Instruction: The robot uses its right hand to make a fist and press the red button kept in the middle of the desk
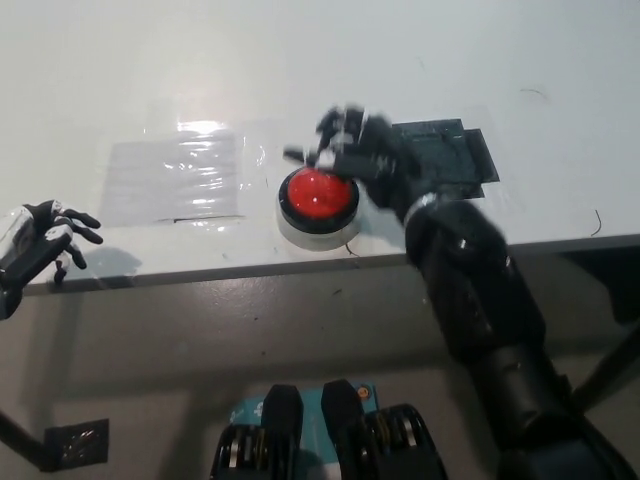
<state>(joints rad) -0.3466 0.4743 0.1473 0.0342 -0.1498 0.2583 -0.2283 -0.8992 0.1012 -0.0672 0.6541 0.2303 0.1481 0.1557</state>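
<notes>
The red button, a round dome in a black ring on a pale base, sits near the desk's front edge at the middle. Its whole top shows. My black right hand hovers just behind and above it, blurred by motion, and is off the dome. The black right arm runs down to the bottom right. My black left hand rests at the desk's left front edge, fingers spread and holding nothing.
A dark taped square lies on the white desk right of the button, partly under my right hand. A patch of clear glossy tape lies to the button's left. The desk's front edge runs just below the button.
</notes>
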